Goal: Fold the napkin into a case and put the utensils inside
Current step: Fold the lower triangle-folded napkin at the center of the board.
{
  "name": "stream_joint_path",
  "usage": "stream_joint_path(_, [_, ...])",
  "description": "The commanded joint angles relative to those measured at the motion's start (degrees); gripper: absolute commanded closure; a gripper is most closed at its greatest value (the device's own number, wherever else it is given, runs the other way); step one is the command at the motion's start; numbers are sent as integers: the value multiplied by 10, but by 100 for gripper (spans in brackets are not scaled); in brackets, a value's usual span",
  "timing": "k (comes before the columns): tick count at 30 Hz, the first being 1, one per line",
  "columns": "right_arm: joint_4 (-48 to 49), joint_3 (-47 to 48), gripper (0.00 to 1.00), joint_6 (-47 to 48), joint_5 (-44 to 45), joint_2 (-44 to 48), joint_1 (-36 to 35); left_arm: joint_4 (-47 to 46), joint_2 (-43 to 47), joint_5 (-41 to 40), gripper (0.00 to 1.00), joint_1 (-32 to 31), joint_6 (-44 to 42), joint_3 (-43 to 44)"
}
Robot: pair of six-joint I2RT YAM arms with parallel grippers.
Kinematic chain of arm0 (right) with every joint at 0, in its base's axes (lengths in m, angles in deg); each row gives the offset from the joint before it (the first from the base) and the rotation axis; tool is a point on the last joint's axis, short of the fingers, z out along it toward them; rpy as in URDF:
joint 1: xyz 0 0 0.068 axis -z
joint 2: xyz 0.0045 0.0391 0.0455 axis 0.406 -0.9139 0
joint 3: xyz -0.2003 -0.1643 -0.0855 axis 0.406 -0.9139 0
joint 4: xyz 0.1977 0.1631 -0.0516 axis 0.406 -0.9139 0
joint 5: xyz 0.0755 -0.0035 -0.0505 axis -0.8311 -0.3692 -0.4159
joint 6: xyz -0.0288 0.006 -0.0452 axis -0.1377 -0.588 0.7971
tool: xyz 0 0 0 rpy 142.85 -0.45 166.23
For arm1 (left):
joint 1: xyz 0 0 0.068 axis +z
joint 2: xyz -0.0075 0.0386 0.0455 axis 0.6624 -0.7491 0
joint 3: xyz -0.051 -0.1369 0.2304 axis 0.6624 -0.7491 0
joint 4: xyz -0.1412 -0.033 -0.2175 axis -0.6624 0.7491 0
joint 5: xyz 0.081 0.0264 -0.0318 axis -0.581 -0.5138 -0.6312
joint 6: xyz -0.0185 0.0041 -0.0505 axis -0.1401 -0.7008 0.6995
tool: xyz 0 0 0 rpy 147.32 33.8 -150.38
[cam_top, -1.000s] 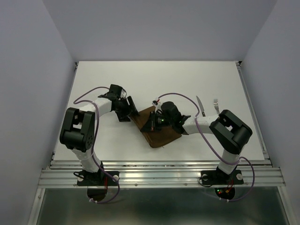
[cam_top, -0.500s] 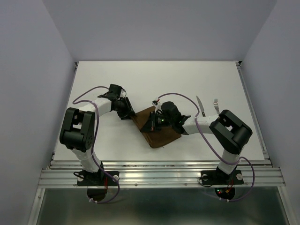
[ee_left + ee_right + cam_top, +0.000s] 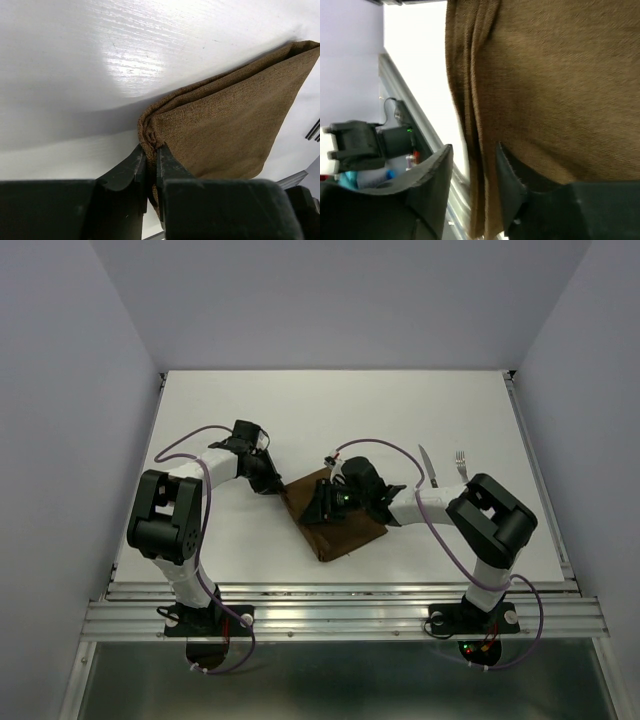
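The dark brown napkin (image 3: 338, 525) lies folded into a thick wedge on the white table, between the two arms. My left gripper (image 3: 274, 481) is at its left corner, and the left wrist view shows the jaws shut on that bunched corner (image 3: 150, 145) of the napkin (image 3: 230, 120). My right gripper (image 3: 324, 503) sits over the napkin's upper middle, open. In the right wrist view its fingers (image 3: 432, 175) stand apart, with the napkin's layered edge (image 3: 470, 100) loose between them. The knife (image 3: 424, 466) and fork (image 3: 461, 463) lie side by side at the right, beyond the right arm.
A metal rail (image 3: 340, 602) runs along the table's near edge, with both arm bases bolted to it. Walls close in the table (image 3: 330, 410) on the left, back and right. The right arm's elbow (image 3: 492, 520) is close to the utensils.
My left gripper has closed on the napkin's left corner. My right gripper has opened and let go of the cloth, and the napkin's front corner has shifted slightly toward the table's near edge.
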Motion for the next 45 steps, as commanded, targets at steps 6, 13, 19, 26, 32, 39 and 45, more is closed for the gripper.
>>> stream_joint_path(6, [-137, 47, 26, 88, 77, 57, 10, 16, 27, -4, 89, -1, -21, 12])
stream_joint_path(13, [-186, 86, 43, 74, 134, 44, 28, 21, 20, -10, 89, 0, -23, 17])
stream_joint_path(19, [-258, 217, 89, 81, 144, -52, 28, 13, 11, 3, 89, 0, -18, 19])
stream_joint_path(26, [-270, 281, 97, 79, 157, -123, 28, 19, -10, 3, 89, -1, -34, 41])
stream_joint_path(32, [-278, 306, 99, 69, 180, -153, 28, 23, -28, 3, 76, -1, -39, 50])
stream_joint_path(39, [-293, 308, 99, 51, 222, -180, 28, 32, -27, -10, 43, 0, -54, 65])
stream_joint_path(45, [-288, 288, 99, 41, 217, -175, 28, 25, -21, -37, 35, 1, -68, 64])
